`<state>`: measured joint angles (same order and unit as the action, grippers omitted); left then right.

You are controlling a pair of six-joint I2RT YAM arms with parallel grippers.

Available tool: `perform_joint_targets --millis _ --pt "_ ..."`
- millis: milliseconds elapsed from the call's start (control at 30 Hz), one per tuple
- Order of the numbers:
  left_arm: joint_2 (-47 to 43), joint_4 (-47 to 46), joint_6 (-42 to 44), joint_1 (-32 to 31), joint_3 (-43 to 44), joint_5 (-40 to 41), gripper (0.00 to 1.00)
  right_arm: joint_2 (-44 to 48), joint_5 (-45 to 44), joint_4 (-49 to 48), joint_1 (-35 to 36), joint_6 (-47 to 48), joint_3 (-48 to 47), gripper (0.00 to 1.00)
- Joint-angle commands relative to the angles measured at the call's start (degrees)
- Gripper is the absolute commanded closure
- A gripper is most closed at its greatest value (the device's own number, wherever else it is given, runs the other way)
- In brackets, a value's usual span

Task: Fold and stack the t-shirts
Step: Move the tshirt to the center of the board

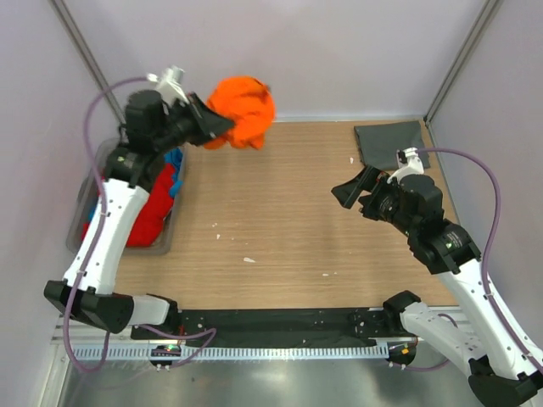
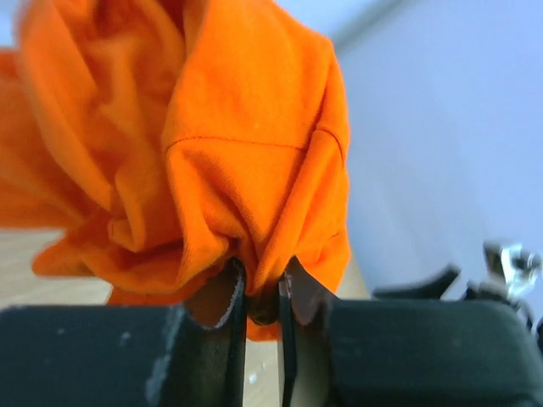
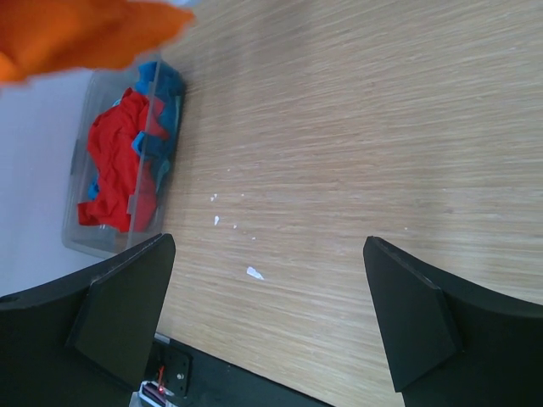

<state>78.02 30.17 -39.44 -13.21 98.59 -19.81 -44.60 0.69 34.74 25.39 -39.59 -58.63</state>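
My left gripper (image 1: 219, 127) is shut on a bunched bright orange t-shirt (image 1: 244, 110) and holds it in the air above the table's far left. In the left wrist view the orange cloth (image 2: 212, 153) is pinched between the jaws of my left gripper (image 2: 261, 297). A dark grey t-shirt (image 1: 390, 144) lies folded flat at the far right. Red (image 1: 148, 208) and blue (image 1: 174, 161) shirts lie crumpled in the clear tub (image 1: 85, 199) at the left. My right gripper (image 1: 349, 188) is open and empty above the table's right middle; it also shows in the right wrist view (image 3: 267, 309).
The wooden table (image 1: 280, 220) has small white specks (image 1: 249, 259) near its middle. The tub also shows in the right wrist view (image 3: 93, 242), with red cloth (image 3: 114, 165) in it. A black strip (image 1: 280, 326) runs along the near edge. Pale walls enclose the table.
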Motion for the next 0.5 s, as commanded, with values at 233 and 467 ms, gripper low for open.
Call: perform_joint_targets --millis 233,467 --pt "-3.57 0.4 1.11 -9.64 -38.01 4.41 0.46 -0.66 -10.26 8.76 -0.07 1.89 0.79 0.0" --pt "-4.72 -0.45 2.35 -10.95 -42.33 6.9 0.37 -3.47 -11.33 0.18 -0.07 1.09 9.14 0.02"
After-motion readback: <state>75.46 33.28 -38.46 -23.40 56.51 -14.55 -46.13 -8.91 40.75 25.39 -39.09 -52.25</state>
